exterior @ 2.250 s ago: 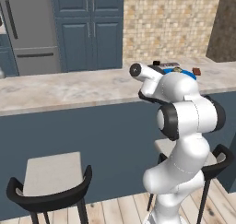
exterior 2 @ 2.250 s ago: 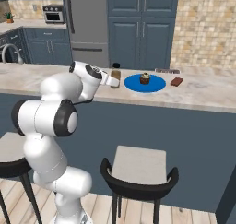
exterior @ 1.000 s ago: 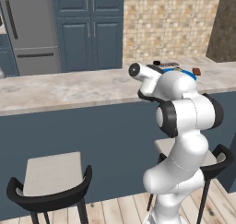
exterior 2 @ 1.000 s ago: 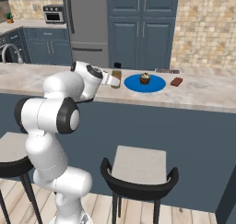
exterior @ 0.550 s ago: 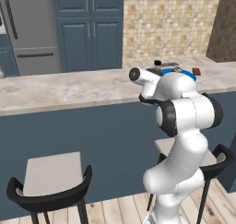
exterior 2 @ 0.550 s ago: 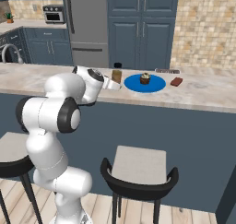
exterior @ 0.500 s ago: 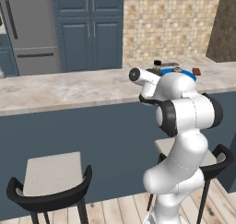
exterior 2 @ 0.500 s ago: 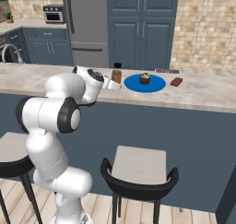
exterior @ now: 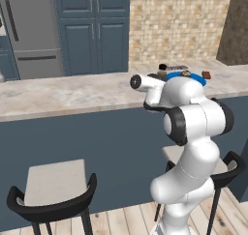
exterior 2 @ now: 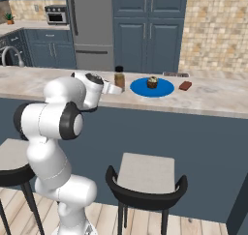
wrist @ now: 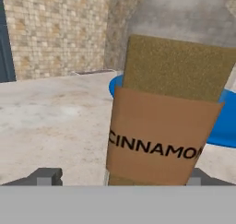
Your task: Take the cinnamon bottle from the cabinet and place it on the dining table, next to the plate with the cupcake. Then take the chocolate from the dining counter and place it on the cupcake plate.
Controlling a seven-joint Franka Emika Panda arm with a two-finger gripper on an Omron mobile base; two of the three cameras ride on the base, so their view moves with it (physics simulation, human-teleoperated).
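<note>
The brown label on the bottle (wrist: pixel 170 103) reads "CINNAMO", with the end of the word turned out of sight. No other writing can be read.

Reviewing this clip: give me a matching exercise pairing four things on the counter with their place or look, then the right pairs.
Things:
1. cinnamon bottle
2. cupcake
3. chocolate
4. plate

Descriptions:
A. blue and round, flat on the counter
B. sits in the middle of the plate
C. upright left of the plate in the right base view, close in front of the gripper
D. brown bar lying on the counter right of the plate in that view

Pairs: 1-C, 2-B, 3-D, 4-A
</note>
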